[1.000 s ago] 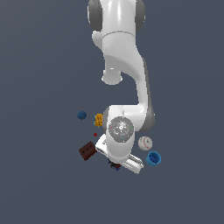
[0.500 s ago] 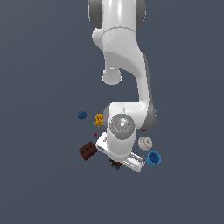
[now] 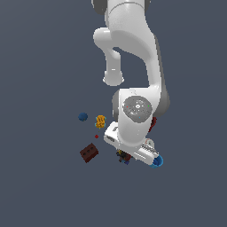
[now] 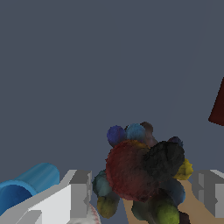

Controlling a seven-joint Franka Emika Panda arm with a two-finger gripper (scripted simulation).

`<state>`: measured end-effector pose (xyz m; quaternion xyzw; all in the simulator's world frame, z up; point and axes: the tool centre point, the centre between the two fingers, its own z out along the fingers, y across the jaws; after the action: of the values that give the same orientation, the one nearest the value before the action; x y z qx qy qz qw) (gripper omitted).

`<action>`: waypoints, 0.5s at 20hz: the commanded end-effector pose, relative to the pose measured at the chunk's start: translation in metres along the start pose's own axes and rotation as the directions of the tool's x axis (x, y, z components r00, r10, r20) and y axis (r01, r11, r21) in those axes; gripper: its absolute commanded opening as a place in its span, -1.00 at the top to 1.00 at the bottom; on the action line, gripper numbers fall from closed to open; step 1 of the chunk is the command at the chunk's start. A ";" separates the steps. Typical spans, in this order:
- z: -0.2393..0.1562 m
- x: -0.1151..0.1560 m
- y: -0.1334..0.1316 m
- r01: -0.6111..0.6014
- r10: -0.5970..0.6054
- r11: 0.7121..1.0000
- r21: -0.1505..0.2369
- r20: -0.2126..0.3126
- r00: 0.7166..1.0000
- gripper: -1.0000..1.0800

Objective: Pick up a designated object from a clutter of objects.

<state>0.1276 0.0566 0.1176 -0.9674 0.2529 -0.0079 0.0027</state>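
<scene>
A plain, dark grey-blue table (image 3: 40, 177) filled both views. The claw (image 4: 142, 192) stood apart around the dark speckled lumpy object (image 4: 142, 173), beside a blue cup (image 4: 26, 186).

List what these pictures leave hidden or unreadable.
- Designated object: in the exterior view the arm covers part of it.
- Gripper: both fingers are cut off by the wrist view's edge, so contact cannot be confirmed.
- Blue cup: partly hidden behind a finger.
- Dark red item: cropped; identity unclear.
</scene>
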 end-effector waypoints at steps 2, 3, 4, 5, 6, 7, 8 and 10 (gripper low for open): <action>-0.031 -0.020 -0.010 0.002 -0.002 1.000 0.000 0.002 1.000 1.00; -0.041 -0.026 -0.013 0.002 -0.002 1.000 0.000 0.002 1.000 1.00; -0.051 -0.032 -0.016 0.002 -0.002 1.000 0.000 0.003 1.000 1.00; -0.062 -0.038 -0.019 0.002 -0.002 1.000 -0.001 0.003 1.000 1.00; -0.072 -0.045 -0.022 0.002 -0.002 1.000 -0.001 0.003 1.000 1.00; -0.082 -0.051 -0.025 0.002 -0.002 1.000 -0.002 0.004 1.000 1.00; -0.092 -0.057 -0.028 0.002 -0.002 1.000 -0.002 0.004 1.000 1.00; -0.113 -0.069 -0.034 0.002 -0.002 1.000 -0.003 0.005 1.000 1.00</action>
<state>0.0887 0.1115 0.2135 -0.9678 0.2518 -0.0049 0.0019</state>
